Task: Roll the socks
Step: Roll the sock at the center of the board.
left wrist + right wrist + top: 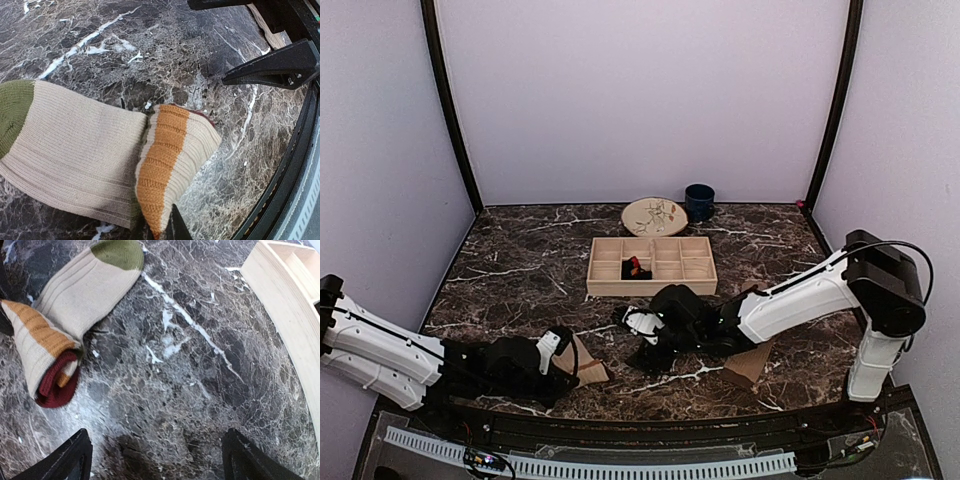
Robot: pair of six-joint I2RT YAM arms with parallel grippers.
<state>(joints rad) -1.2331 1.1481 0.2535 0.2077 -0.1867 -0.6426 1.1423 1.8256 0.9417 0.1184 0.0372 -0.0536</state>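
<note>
The striped beige sock (75, 150) lies flat on the marble, green toe (15, 112) away from me, its cuff end folded back over itself with an orange band (162, 160) showing. My left gripper (165, 230) is shut on the corner of that folded cuff. From the right wrist view the same sock (75, 295) shows a maroon cuff edge (52, 385) tucked in the fold. My right gripper (160, 460) hangs open over bare marble just right of the sock (585, 362), touching nothing. The plain tan sock (752, 362) lies under my right forearm. The black argyle sock (636, 268) sits in the wooden box.
A wooden compartment box (610, 262) stands mid-table behind the grippers, its side wall (290, 315) close to my right gripper. A patterned plate (654, 216) and a dark blue mug (699, 202) stand at the back. A black rail (285, 190) runs along the near table edge.
</note>
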